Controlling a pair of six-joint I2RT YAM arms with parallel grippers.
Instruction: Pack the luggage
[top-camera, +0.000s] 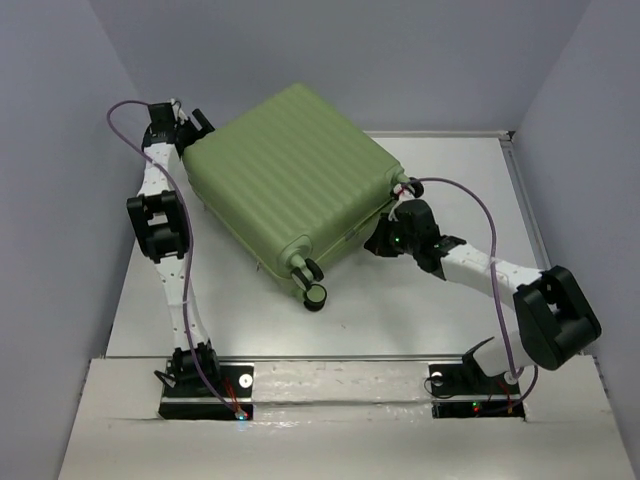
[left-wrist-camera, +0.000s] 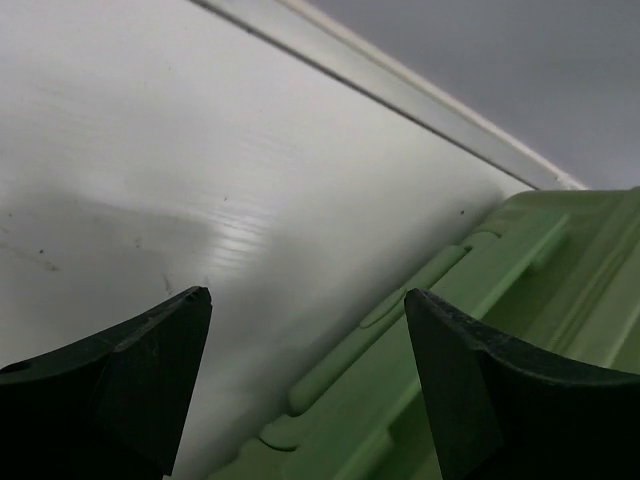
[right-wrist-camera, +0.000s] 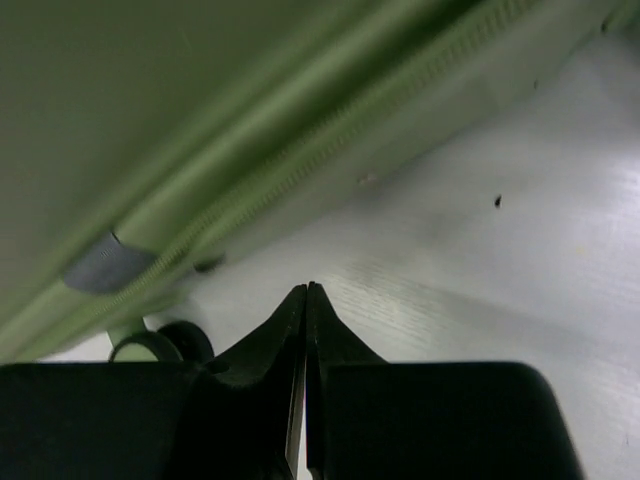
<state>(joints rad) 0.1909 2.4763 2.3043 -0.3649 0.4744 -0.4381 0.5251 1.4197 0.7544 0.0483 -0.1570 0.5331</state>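
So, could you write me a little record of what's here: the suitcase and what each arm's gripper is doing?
luggage: light green, ribbed hard shell, closed, lying flat at an angle
caster wheels: black, at the near corner
zipper: runs along the side facing the right arm
left gripper: open, empty, at the case's far-left corner
right gripper: shut, empty, low beside the zipper side
table: white

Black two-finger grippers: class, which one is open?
The left gripper, fingers wide apart beside the light-green ribbed hard-shell suitcase; the right gripper is pressed shut.
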